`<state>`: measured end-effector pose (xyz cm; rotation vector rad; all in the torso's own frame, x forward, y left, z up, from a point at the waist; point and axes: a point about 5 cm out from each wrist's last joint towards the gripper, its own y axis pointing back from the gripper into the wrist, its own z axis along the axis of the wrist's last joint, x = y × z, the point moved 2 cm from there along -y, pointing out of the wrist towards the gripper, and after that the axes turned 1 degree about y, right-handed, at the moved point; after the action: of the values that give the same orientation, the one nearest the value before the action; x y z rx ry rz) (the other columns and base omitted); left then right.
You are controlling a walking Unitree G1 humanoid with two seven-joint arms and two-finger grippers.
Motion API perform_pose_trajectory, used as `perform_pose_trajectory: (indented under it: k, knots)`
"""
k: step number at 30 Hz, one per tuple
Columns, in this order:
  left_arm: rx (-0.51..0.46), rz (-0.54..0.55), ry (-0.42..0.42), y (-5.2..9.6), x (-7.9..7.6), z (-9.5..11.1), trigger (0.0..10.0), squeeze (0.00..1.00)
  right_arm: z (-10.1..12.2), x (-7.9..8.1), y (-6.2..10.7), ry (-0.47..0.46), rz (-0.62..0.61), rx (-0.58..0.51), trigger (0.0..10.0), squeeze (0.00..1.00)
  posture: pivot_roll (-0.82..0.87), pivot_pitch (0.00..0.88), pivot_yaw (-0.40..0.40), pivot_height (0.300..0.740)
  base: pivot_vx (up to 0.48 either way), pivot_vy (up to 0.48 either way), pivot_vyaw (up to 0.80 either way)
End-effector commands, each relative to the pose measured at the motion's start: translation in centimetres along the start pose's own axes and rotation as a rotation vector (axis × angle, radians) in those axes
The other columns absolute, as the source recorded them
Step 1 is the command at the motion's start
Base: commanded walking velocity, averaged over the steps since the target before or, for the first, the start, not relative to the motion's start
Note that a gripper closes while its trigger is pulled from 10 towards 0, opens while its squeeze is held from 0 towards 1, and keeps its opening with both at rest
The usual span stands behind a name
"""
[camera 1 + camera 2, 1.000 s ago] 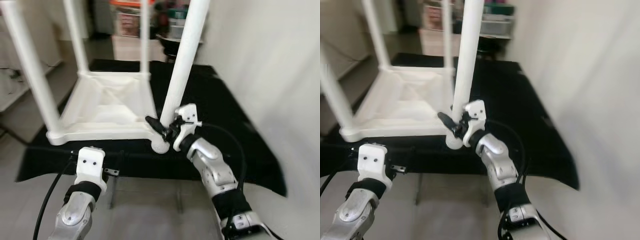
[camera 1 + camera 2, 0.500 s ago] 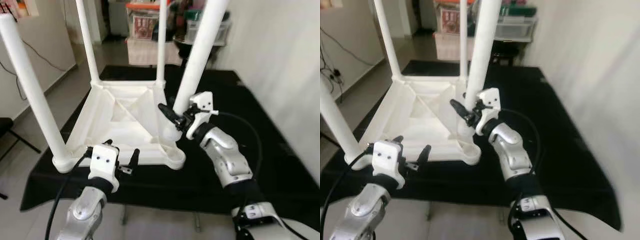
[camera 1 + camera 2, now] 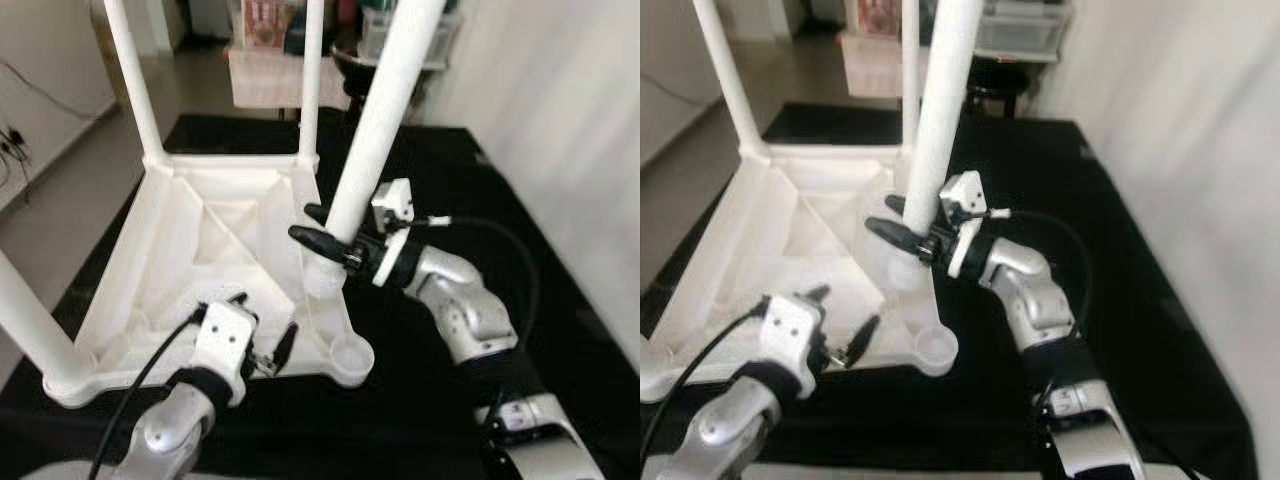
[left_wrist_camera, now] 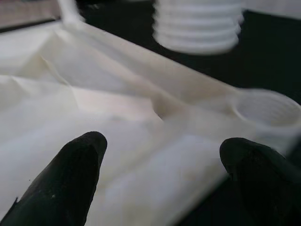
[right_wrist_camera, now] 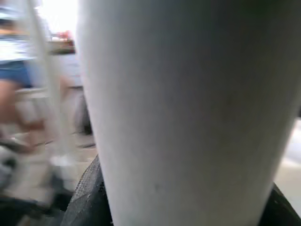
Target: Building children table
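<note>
A white plastic children's table top (image 3: 210, 240) lies upside down on a black-covered surface (image 3: 470, 190). Three white legs stand screwed in: far left (image 3: 135, 80), far right (image 3: 311, 80) and near left (image 3: 25, 320). The near right corner socket (image 3: 352, 352) stands empty. My right gripper (image 3: 325, 228) is shut on the fourth leg (image 3: 385, 110), tilted, near its lower end. The leg's threaded end (image 4: 197, 26) hangs over the top's right rim, beyond the socket (image 4: 268, 110). My left gripper (image 3: 262, 322) is open at the top's near edge, fingers (image 4: 70, 174) spread over the rim.
A white wall (image 3: 560, 120) runs along the right. Storage boxes (image 3: 265, 40) and a dark stool (image 3: 1000, 75) stand past the far end. Bare floor (image 3: 70, 150) lies to the left of the black cloth.
The camera has shifted closer. The held leg's lower end has moved off the near right corner, leaving the socket bare. My left gripper has reached forward over the top's near edge.
</note>
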<state>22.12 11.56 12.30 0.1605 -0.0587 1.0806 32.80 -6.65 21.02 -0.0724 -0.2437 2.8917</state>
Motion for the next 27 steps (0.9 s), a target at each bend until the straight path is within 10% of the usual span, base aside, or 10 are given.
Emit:
perform_pose_trajectory:
  k: [1,6,27]
  knots:
    - [-0.006,-0.075,0.012,0.2,-1.3,0.4,10.0,0.0,0.0,0.3,0.8,-0.013,0.05,0.012,10.0,0.0,-0.19,0.03,-0.1,0.74,0.0,0.0,0.0]
    - [0.018,-0.201,0.049,1.9,-3.7,0.5,10.0,0.0,0.2,0.5,3.3,-0.084,0.135,0.024,10.0,0.0,-0.18,0.071,-0.108,0.74,0.0,0.0,0.0]
    - [-0.044,-0.137,0.03,4.1,-3.6,2.8,10.0,0.0,-0.3,1.1,6.4,-0.094,-0.017,0.034,10.0,0.0,-0.19,0.257,-0.06,0.74,0.0,0.0,0.0]
